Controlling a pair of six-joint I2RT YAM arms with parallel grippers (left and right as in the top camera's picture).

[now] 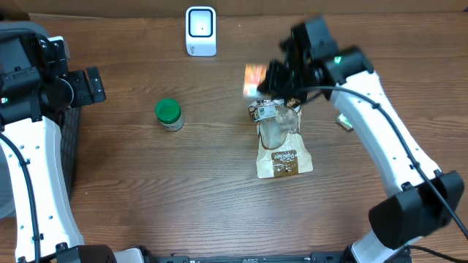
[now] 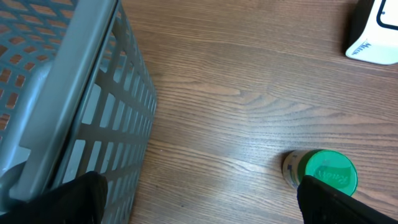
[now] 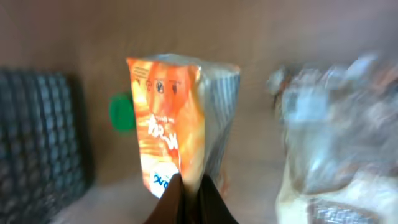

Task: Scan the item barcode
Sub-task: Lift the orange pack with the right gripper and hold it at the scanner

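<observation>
My right gripper (image 3: 191, 190) is shut on the edge of an orange snack packet (image 3: 171, 121), holding it above the table. From overhead the packet (image 1: 254, 77) hangs to the right of the white barcode scanner (image 1: 201, 31), which stands at the table's back edge. The right gripper (image 1: 281, 77) pinches its right side. My left gripper (image 2: 199, 199) is open over bare wood, nothing between its fingers (image 2: 71, 199); from overhead it (image 1: 91, 84) is at the far left.
A green-lidded jar (image 1: 169, 114) stands left of centre, by my right finger in the left wrist view. A brown pouch (image 1: 284, 159) with a clear window lies mid-table. A grey mesh basket (image 2: 56, 93) sits at the left edge. A small item (image 1: 344, 121) lies right.
</observation>
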